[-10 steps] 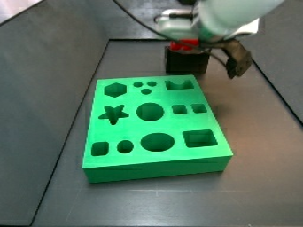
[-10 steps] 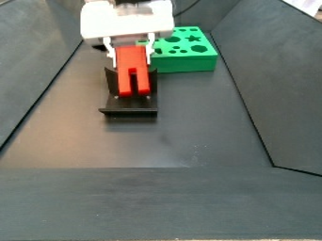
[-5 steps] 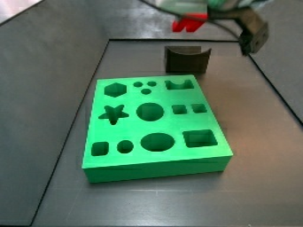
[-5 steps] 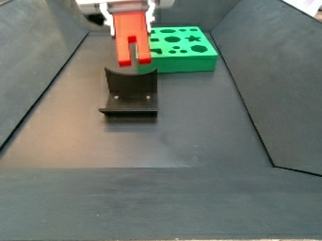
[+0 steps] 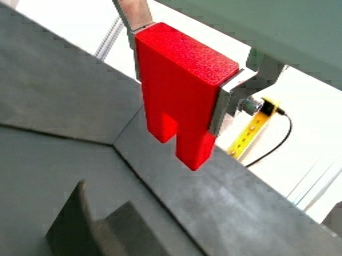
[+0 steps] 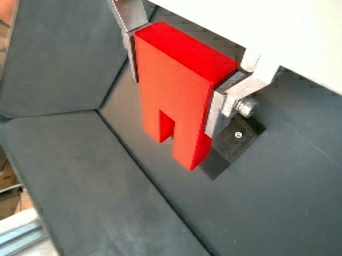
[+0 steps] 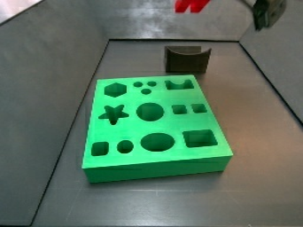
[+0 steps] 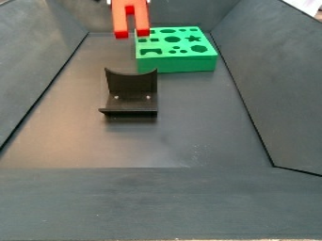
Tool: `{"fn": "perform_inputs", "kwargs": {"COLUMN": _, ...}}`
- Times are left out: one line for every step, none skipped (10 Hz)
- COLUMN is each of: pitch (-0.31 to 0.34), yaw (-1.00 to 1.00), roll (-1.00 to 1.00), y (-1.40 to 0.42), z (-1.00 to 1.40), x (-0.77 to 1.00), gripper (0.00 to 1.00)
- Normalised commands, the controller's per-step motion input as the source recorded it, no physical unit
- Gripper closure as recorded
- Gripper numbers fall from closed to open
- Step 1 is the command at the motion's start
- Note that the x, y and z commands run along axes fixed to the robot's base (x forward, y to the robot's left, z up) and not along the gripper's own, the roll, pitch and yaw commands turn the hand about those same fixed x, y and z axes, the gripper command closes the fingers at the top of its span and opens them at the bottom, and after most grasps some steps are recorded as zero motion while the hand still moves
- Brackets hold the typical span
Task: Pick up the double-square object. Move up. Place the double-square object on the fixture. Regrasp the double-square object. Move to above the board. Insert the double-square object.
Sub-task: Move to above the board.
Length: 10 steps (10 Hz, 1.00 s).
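Note:
My gripper is shut on the double-square object, a bright red stepped piece whose notched end hangs down between the silver fingers. The other wrist view shows the same grip on the red piece. In both side views the piece hangs high at the frame's top edge, above the fixture, with the gripper mostly cut off. The dark fixture stands empty on the floor. The green board lies beside it.
Sloped dark walls enclose the dark floor on both sides. A dark part of the arm shows at the top corner of a side view. A black cable hangs beyond the wall.
My gripper has risen from the fixture with the red piece in it, from resting in the notch to the top edge of both side views. The fixture now stands bare.

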Motion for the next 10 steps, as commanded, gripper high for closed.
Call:
{"fn": "perform_inputs", "kwargs": {"pitch": 0.063, "yaw": 0.02, "roll": -0.05, "y": -0.06, "z": 1.00, "x": -0.01, "gripper": 1.00}}
{"fn": "perform_inputs", "kwargs": {"pitch": 0.077, "yaw": 0.02, "roll": -0.05, "y": -0.05, "z": 0.93, "x": -0.01, "gripper": 1.00}}
{"fn": "perform_inputs", "kwargs": {"pitch": 0.088, "yaw": 0.03, "roll": -0.05, "y": -0.03, "z": 0.78, "x": 0.00, "gripper": 1.00}}
{"fn": "perform_inputs", "kwargs": {"pitch": 0.093, "yaw": 0.04, "roll": -0.05, "y": -0.02, "z": 0.67, "x": 0.00, "gripper": 1.00}}
{"fn": "perform_inputs", "kwargs": {"pitch": 0.106, "yaw": 0.05, "roll": -0.05, "y": -0.02, "z": 0.46, "x": 0.01, "gripper": 1.00}}
{"fn": "perform_inputs", "kwargs": {"pitch": 0.116, "yaw": 0.06, "roll": -0.05, "y": -0.02, "z": 0.26, "x": 0.01, "gripper": 1.00}}
{"fn": "perform_inputs", "kwargs": {"pitch": -0.064, "yaw": -0.12, "roll": -1.00, "y": -1.00, "z": 0.37, "x": -0.70, "gripper": 1.00}}
{"fn": "perform_inputs", "kwargs": {"pitch": -0.075, "yaw": -0.12, "roll": -1.00, "y": -1.00, "z": 0.35, "x": -0.71, "gripper": 1.00}}
{"fn": "perform_inputs", "kwargs": {"pitch": -0.091, "yaw": -0.12, "roll": -1.00, "y": -1.00, "z": 0.38, "x": -0.76, "gripper": 1.00}}
{"fn": "perform_inputs", "kwargs": {"pitch": -0.102, "yaw": -0.12, "roll": -1.00, "y": -1.00, "z": 0.36, "x": -0.82, "gripper": 1.00}}
